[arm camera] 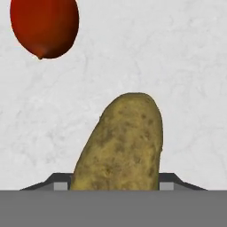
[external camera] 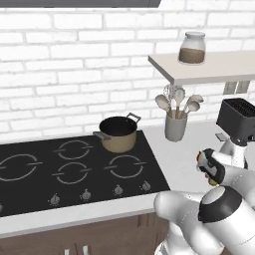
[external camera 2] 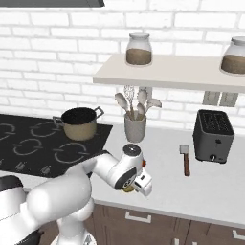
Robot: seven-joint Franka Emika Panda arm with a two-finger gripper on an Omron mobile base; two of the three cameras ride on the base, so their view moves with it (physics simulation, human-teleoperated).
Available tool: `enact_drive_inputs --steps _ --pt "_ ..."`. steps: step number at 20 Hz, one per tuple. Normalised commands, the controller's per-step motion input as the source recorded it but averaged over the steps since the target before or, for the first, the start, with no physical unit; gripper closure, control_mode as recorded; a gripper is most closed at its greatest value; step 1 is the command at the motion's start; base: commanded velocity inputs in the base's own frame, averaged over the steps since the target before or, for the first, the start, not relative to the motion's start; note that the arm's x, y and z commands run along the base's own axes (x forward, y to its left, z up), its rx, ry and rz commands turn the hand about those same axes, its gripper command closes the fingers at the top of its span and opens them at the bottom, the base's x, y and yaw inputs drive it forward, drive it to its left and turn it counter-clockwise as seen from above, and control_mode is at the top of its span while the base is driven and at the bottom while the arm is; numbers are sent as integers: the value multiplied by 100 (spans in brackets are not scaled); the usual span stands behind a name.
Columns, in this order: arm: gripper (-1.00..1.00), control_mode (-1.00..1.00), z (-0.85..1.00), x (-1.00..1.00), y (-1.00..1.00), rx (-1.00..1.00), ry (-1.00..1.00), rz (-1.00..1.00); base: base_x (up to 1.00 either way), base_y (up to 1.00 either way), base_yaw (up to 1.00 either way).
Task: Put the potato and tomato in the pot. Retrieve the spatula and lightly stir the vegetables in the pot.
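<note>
A brown potato [arm camera: 119,142] lies on the white counter, standing between my two fingertips in the hand view. My gripper [arm camera: 115,184] has both fingers pressed against its sides, shut on it. The red-orange tomato [arm camera: 44,26] lies on the counter just past the potato, to the upper left. From the base, my gripper [external camera 2: 129,189] points down at the counter's front edge, right of the stove. The tan pot [external camera: 118,133] [external camera 2: 80,123] stands on the cooktop's back right burner, its dark inside open. The spatula [external camera 2: 184,159] lies flat on the counter beside the toaster.
A grey utensil cup [external camera: 175,124] with spoons and a whisk stands between the pot and my arm. A black toaster [external camera 2: 213,136] sits at the back right. A shelf [external camera 2: 167,72] with jars hangs above the counter. The black cooktop [external camera: 74,164] spreads to the left.
</note>
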Motion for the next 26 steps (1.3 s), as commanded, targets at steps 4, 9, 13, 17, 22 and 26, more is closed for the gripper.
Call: enact_drive_inputs --steps 4,9,13,17,22,26 --pt "100 -100 95 -38 81 -2 -24 2 0 0 0" --pt "100 -100 100 8 100 -9 -11 9 0 0 0" --pt "100 -100 100 50 100 -9 -6 14 0 0 0" --pt "100 -100 97 38 100 -17 -13 10 0 0 0" --pt "100 -100 90 42 100 -16 -11 8 0 0 0" --pt "100 -100 51 55 93 -14 -8 5 0 0 0"
